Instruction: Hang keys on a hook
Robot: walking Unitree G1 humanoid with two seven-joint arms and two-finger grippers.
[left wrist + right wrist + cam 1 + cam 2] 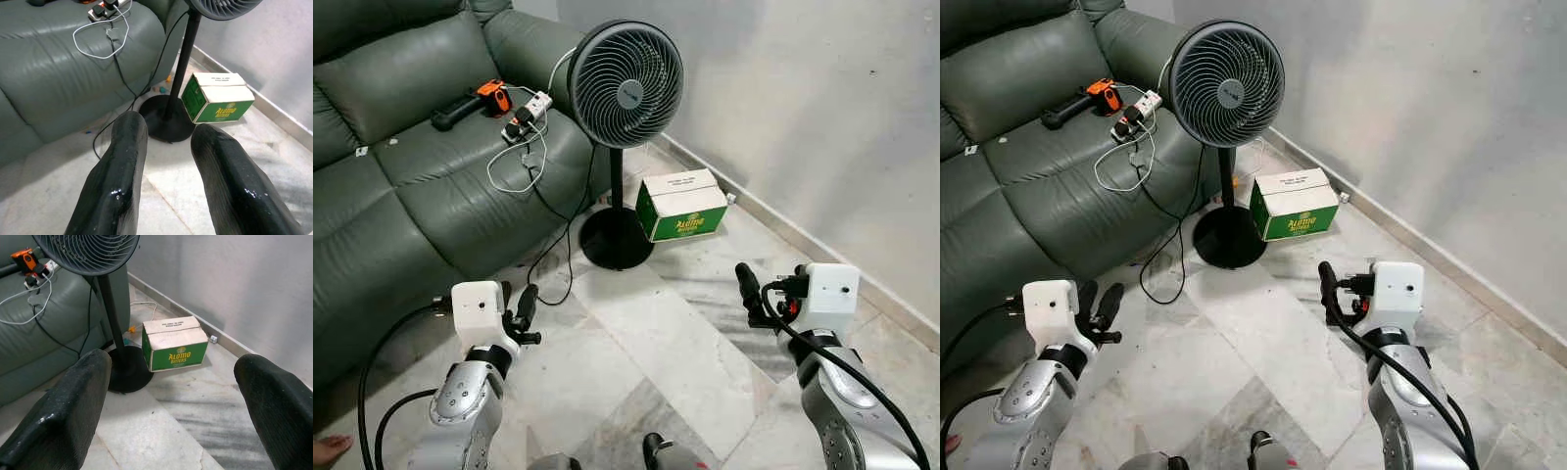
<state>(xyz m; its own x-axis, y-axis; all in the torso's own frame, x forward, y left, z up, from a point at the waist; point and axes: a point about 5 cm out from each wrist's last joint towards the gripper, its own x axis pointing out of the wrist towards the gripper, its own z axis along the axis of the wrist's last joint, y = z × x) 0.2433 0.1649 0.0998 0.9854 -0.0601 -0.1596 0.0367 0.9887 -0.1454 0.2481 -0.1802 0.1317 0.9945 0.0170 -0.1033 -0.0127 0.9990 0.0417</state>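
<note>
Both grippers, left gripper (pixel 164 161) and right gripper (pixel 181 401), jaws apart, empty. Keys, hook apparently absent. Risk: advancing snags pedestal fan (pixel 625 83) cable (pixel 553 250), topples it.

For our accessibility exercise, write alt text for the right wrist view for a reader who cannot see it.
The open right gripper points at a green and white carton on the marble floor, beside a black pedestal fan. A grey-green sofa stands behind the fan.

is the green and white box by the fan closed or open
Closed. The box sits beside the fan base with its white top flaps lying flat and together; nothing inside shows.
</note>
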